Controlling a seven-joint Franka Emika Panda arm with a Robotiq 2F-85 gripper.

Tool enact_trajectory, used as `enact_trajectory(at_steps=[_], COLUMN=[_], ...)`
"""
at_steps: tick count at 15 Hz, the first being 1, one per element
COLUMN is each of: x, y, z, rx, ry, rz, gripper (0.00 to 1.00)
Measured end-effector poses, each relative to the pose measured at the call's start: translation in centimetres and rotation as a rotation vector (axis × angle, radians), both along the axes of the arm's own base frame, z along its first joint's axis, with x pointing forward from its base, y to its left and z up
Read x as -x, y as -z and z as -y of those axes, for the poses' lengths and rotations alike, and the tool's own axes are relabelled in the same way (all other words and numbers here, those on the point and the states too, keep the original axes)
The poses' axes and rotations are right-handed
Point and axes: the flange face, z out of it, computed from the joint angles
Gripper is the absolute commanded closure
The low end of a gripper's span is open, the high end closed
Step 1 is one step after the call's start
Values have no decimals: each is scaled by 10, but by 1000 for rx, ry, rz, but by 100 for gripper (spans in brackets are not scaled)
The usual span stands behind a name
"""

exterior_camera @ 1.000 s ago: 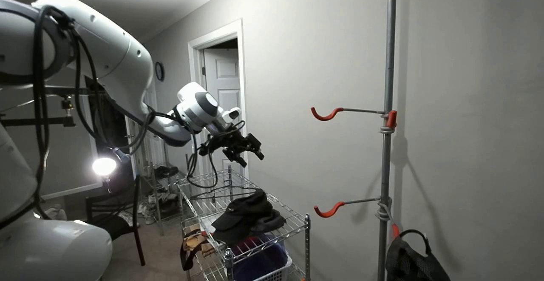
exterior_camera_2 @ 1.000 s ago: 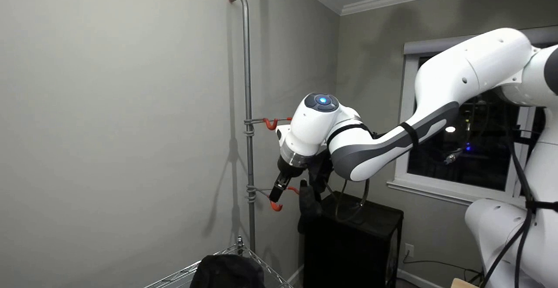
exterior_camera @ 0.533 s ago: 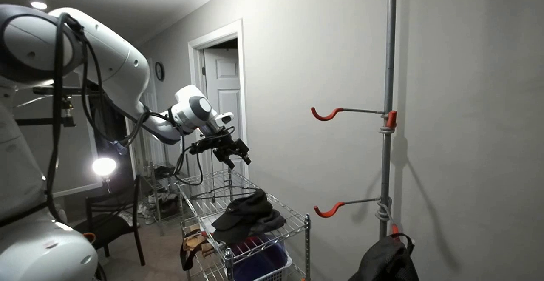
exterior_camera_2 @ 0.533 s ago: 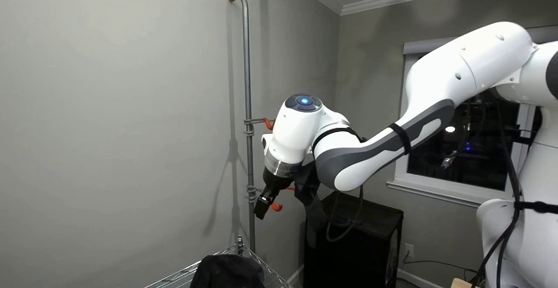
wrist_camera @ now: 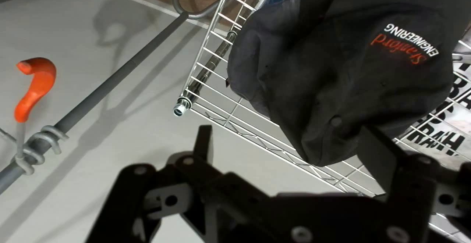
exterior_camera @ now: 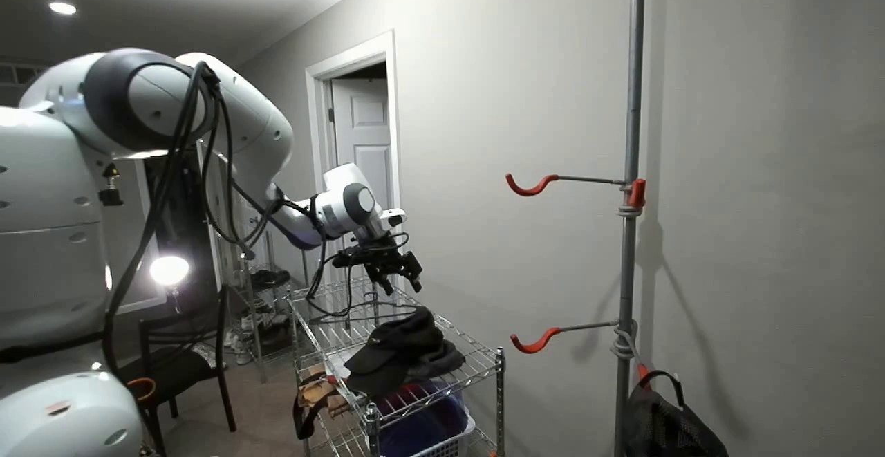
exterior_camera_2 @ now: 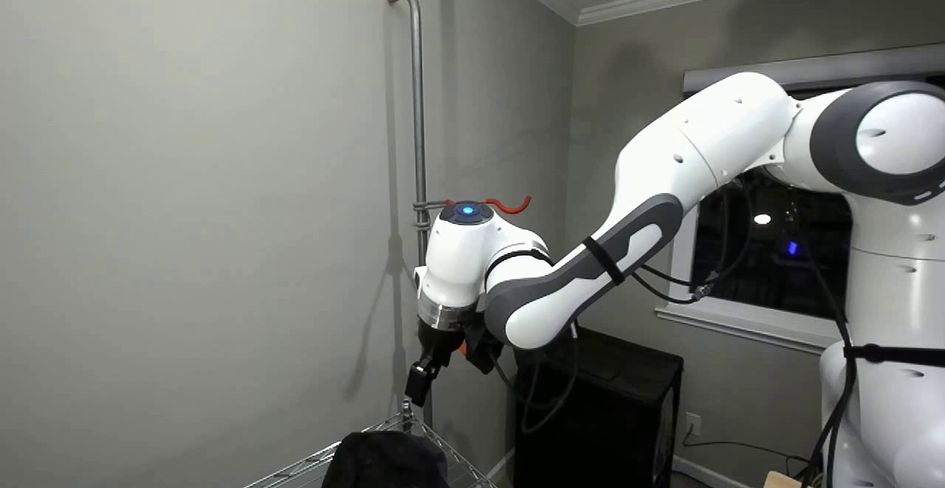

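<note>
Jaws wide apart (nothing in their grip), higher than the black cap [wrist_camera: 353,77] on the wire rack [exterior_camera: 500,381].

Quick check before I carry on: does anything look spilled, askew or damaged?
Nothing looks spilled or damaged. Only slightly untidy: the black cap lies creased, heaped with another dark cloth item on the wire rack, so their edges are hard to tell apart. The fingers stand open and hold nothing.

White-grey arm [exterior_camera_2: 686,156], black cables [exterior_camera: 183,125], black tool [wrist_camera: 285,134]
</note>
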Motion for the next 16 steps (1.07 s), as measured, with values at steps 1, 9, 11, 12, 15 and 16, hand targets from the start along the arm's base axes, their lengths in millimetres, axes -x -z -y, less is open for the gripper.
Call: enact_trajectory(at_steps=[1,9,11,12,15,16], x=[-4,-25,-29,-31,-36,-38], y=[6,65,79,84,94,97], z=[-3,-23,-27,-29,-35,-37], rx=[-5,13,18,20,23,25], ry=[-13,-68,-78,-84,-99,-105], rz=[-15,-113,-133,-139,-152,-156], gripper=[0,0,0,0,26,27])
